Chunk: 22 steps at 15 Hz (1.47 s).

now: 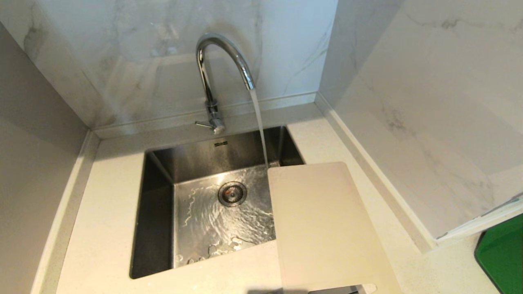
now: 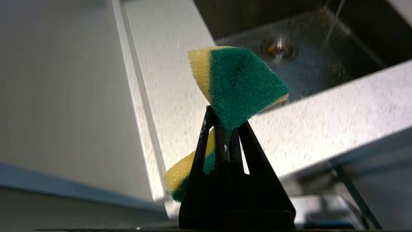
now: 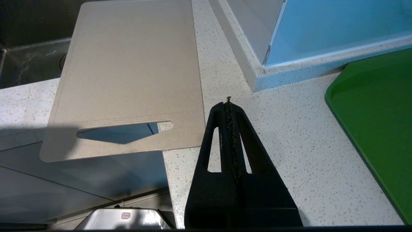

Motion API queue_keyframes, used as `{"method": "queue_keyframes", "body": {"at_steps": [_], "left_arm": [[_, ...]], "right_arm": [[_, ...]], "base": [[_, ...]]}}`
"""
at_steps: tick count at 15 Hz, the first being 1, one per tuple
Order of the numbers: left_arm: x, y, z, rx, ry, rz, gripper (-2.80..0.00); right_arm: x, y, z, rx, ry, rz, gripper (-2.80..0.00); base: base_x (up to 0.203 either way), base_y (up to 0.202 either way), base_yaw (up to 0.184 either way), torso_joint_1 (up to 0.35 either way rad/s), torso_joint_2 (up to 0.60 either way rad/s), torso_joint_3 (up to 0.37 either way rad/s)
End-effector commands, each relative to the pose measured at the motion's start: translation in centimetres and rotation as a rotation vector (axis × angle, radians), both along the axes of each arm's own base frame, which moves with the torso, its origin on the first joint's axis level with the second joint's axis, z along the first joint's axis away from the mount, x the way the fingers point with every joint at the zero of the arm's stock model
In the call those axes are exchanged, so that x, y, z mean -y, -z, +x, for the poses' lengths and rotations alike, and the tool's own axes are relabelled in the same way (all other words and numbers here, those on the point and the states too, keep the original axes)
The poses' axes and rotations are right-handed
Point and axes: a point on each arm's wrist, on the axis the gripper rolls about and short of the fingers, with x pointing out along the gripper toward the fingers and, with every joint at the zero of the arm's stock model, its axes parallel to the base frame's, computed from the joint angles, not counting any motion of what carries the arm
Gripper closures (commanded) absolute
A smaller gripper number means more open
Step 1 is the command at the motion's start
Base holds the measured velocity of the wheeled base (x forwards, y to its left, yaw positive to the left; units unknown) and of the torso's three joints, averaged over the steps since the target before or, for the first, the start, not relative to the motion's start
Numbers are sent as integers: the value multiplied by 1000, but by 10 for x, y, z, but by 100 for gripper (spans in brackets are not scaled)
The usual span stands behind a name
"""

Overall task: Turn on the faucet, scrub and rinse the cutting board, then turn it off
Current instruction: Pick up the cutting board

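Across the tabletop (image 1: 106, 212) the water is running! Sink (image 1: 159, 212) first: its steel floor is rippling under a stream falling from the faucet (image 1: 216, 69), which stands at the back rim with its lever out to the side. The board (image 1: 327, 228) lies flat on the sink's right edge, far corner over the basin, slot end jutting off the tabletop's front; the stream lands just beside that far corner. A green tray (image 3: 379, 129) sits well off to the right. Left end effector (image 2: 225, 129) is clenched on the sponge (image 2: 241, 83), held over the tabletop left of the sink. Right end effector (image 3: 229, 112) is clenched, empty, just beside the slot end. Faucet step looks done; scrubbing is up, so the sponge must cross to the board.
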Motion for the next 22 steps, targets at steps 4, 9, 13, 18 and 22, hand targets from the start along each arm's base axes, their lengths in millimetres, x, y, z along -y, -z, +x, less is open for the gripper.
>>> {"method": "queue_keyframes", "body": {"at_steps": [4,9,13,18,22], "left_arm": [[0,6,1,6,-6,-40,0],[0,6,1,6,-15,-67,0],[0,6,1,6,-15,-67,0],[0,6,1,4,-15,-67,0],[0,6,1,4,-15,-67,0]], "right_arm": [[0,0,0,2,0,0,0],[0,0,0,0,0,0,0],[0,0,0,3,0,0,0],[0,0,0,2,0,0,0],[0,0,0,1,0,0,0]], "base": [[0,0,0,0,0,0],[0,0,0,0,0,0],[0,0,0,0,0,0],[0,0,0,0,0,0],[0,0,0,0,0,0]]}}
